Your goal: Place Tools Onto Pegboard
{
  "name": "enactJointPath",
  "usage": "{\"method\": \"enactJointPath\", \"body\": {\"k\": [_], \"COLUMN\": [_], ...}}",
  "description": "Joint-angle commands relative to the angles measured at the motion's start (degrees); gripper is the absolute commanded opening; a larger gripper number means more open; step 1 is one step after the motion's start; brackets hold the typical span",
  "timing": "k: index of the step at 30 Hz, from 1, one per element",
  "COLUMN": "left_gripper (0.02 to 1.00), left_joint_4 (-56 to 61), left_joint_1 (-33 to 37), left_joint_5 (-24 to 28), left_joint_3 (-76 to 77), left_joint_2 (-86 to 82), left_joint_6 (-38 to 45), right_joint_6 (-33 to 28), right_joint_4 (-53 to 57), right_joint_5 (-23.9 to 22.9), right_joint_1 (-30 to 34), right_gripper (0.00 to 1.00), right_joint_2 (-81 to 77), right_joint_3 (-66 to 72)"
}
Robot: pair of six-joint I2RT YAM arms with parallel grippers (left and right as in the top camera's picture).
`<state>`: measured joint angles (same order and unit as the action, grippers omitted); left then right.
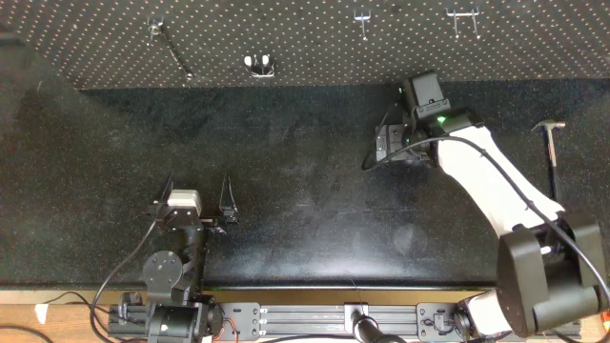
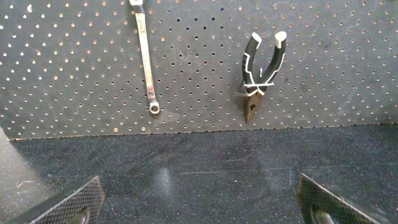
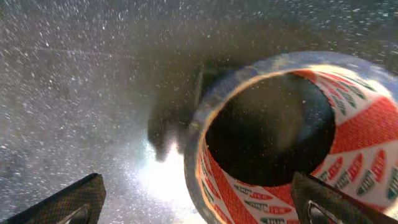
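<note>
A roll of tape (image 3: 348, 143) with a red and white printed inner core lies on the black mat, very close under my right gripper (image 3: 199, 208). The gripper's fingers are open and stand wide apart, the left one outside the roll and the right one over its core. From above, the right gripper (image 1: 389, 148) hangs low over the mat just in front of the pegboard (image 1: 315, 48). A wrench (image 2: 147, 56) and black and white pliers (image 2: 261, 68) hang on the pegboard. My left gripper (image 1: 195, 202) is open and holds nothing, near the mat's front left. A hammer (image 1: 550, 152) lies at the far right.
Two bare metal hooks (image 1: 360, 19) (image 1: 463, 19) stick out of the pegboard's right part. The right arm's white link (image 1: 496, 191) slants across the mat's right side. The black mat (image 1: 305, 210) spans the table between the arms.
</note>
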<state>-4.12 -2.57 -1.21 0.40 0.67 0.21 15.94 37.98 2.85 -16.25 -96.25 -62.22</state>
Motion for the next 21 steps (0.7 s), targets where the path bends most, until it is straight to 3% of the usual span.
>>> {"method": "enactJointPath", "body": {"k": [1, 2, 4, 7, 11, 15, 16, 19, 21], "left_gripper": [0.996, 0.996, 0.996, 0.996, 0.996, 0.996, 0.996, 0.996, 0.996], "left_joint_4": [-0.4, -0.4, -0.4, -0.4, -0.4, -0.4, -0.4, -0.4, -0.4], "left_joint_1": [-0.3, -0.3, -0.3, -0.3, -0.3, -0.3, -0.3, -0.3, -0.3], "left_joint_5": [0.2, 0.2, 0.2, 0.2, 0.2, 0.2, 0.2, 0.2, 0.2], "left_joint_3": [-0.1, -0.1, -0.1, -0.1, -0.1, -0.1, -0.1, -0.1, -0.1], "left_joint_2": [-0.5, -0.5, -0.5, -0.5, -0.5, -0.5, -0.5, -0.5, -0.5], "left_joint_6": [0.9, 0.9, 0.9, 0.9, 0.9, 0.9, 0.9, 0.9, 0.9], "right_joint_6": [-4.4, -5.5, -6.7, -6.5, -6.0, -5.5, -5.5, -5.6, -5.8], "right_joint_4": [-0.1, -0.9, -3.1, -4.9, -11.1, -19.2, -21.5, -28.0, -31.2], "right_joint_5": [-1.4, -1.4, -1.4, -0.7, -0.8, -1.2, -2.0, -10.1, -11.4], "right_joint_1": [-0.5, -0.5, -0.5, -1.2, -7.8, -10.1, -10.2, -11.8, -11.8], "right_gripper": [0.494, 0.281, 0.077, 0.075, 0.075, 0.075, 0.075, 0.075, 0.075], "right_joint_2": [-2.6, -2.6, -2.6, 0.2, 17.3, 26.4, 26.7, 23.8, 20.6], "right_joint_3": [-1.2, -1.2, -1.2, -1.2, -1.2, -1.2, -1.2, -1.2, -1.2]}}
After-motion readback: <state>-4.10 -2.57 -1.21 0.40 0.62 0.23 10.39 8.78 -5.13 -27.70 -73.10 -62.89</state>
